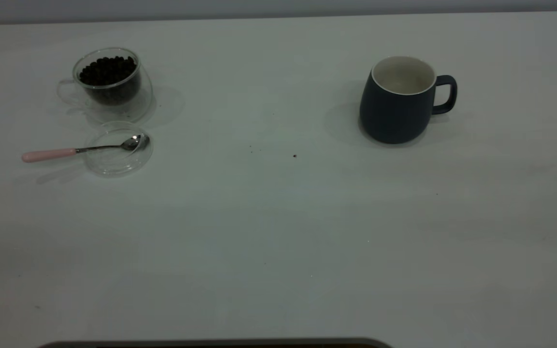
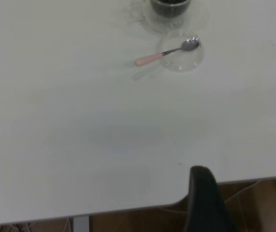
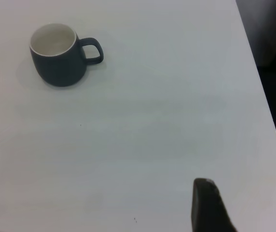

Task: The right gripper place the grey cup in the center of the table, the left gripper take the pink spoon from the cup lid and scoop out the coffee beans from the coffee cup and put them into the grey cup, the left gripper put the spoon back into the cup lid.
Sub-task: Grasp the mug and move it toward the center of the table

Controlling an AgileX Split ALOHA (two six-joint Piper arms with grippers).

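The grey cup [image 1: 397,104] stands upright and empty at the right of the table, handle to the right; it also shows in the right wrist view [image 3: 58,55]. The glass coffee cup [image 1: 109,82] holds dark beans at the far left and shows in the left wrist view [image 2: 169,7]. In front of it lies the clear cup lid [image 1: 116,159] [image 2: 182,58]. The pink-handled spoon [image 1: 49,155] [image 2: 150,59] rests with its bowl in the lid. Neither gripper shows in the exterior view. My left gripper [image 2: 247,193] and right gripper [image 3: 247,193] hang open and empty, far from these things.
A few dark crumbs [image 1: 294,155] lie near the middle of the white table [image 1: 278,241]. The table's near edge [image 2: 128,208] shows in the left wrist view. Its side edge [image 3: 264,96] shows in the right wrist view.
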